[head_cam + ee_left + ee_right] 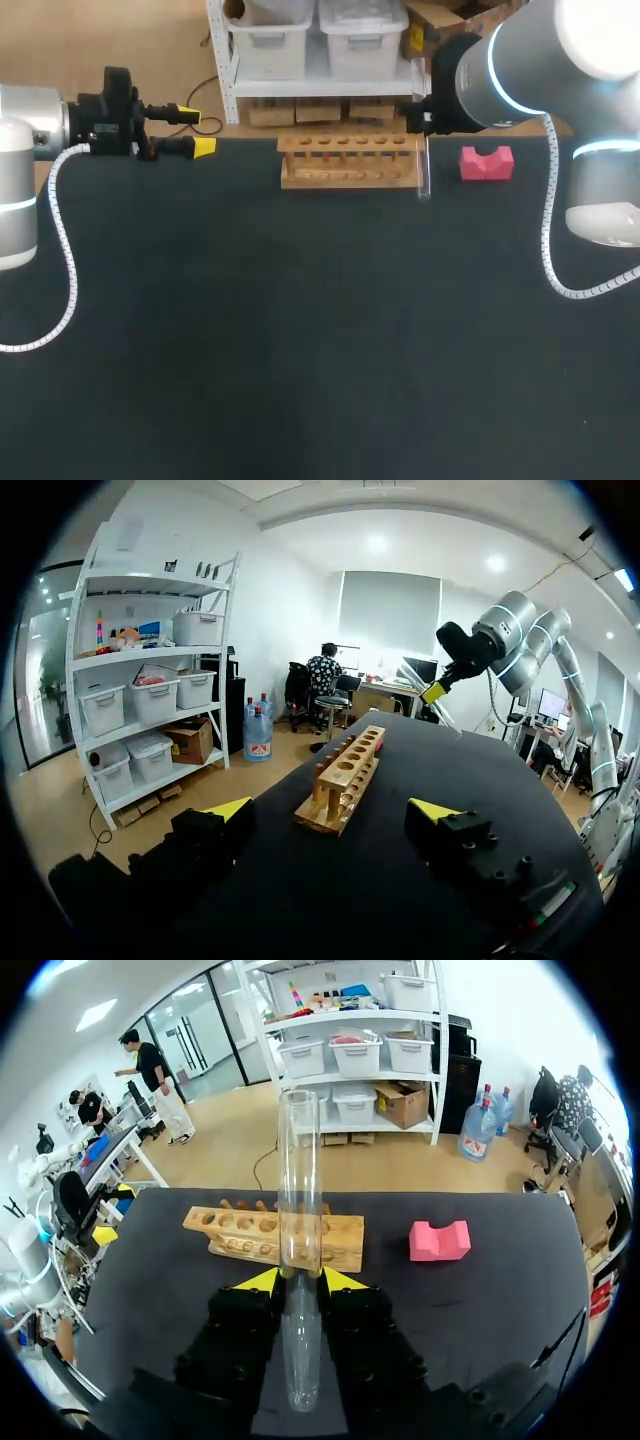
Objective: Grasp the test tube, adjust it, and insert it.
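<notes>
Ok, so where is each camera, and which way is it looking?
Head view: above, behind the robot, looking down at the table; left arm and right arm show.
Left wrist view: on the left arm, looking across the table at the rack; the left fingers show, open.
Right wrist view: on the right arm, looking down at the rack; the right fingers show, holding the tube.
Both wrist views share the rack.

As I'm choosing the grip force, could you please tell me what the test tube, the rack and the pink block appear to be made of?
The test tube looks like clear, glossy glass or plastic: what lies behind shows through it. The rack looks like pale, bare wood, tan and matte with drilled holes. The pink block is matte, perhaps foam or plastic; I cannot tell which.
</notes>
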Available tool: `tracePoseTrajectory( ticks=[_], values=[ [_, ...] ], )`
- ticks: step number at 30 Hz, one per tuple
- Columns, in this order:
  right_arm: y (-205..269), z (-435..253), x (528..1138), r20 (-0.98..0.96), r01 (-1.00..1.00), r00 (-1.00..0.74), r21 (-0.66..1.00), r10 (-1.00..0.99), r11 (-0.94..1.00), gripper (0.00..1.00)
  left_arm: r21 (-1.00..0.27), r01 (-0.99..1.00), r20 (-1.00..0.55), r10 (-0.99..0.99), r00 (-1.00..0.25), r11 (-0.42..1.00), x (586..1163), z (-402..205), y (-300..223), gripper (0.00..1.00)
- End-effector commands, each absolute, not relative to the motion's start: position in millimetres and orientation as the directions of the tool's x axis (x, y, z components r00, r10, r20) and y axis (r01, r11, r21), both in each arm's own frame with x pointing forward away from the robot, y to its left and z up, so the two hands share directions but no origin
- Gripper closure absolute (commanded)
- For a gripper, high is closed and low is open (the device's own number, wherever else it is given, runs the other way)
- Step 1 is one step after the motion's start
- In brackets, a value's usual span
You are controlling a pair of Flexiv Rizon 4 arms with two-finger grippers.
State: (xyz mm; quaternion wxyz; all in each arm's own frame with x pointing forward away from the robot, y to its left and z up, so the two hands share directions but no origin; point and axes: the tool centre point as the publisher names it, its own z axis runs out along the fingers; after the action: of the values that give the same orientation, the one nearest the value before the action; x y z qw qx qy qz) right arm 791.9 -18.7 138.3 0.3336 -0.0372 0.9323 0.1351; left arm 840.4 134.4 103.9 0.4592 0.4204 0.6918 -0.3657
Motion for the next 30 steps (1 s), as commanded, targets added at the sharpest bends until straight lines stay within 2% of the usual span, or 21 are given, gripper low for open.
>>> tracePoseTrajectory(
  ticks=[1, 16, 30],
  values=[
    [-7.2, 138.8, 800.5, -0.817, -0.142, -0.571, 0.199, 0.084, 0.970, 1.00, -0.116, 0.917, -0.945, 0.243, -0.220, 0.382, 838.6, 102.9, 134.6, 0.00],
    [20.0, 178.5, 830.4, -0.974, -0.075, -0.164, 0.173, 0.159, 0.982, 1.00, -0.116, 0.917, -0.945, 0.243, -0.220, 0.382, 838.6, 102.9, 134.6, 0.00],
    [20.3, 182.6, 852.4, -0.988, -0.070, 0.079, 0.124, 0.129, 0.990, 1.00, -0.116, 0.917, -0.945, 0.243, -0.220, 0.382, 838.6, 102.9, 134.6, 0.00]
  ],
)
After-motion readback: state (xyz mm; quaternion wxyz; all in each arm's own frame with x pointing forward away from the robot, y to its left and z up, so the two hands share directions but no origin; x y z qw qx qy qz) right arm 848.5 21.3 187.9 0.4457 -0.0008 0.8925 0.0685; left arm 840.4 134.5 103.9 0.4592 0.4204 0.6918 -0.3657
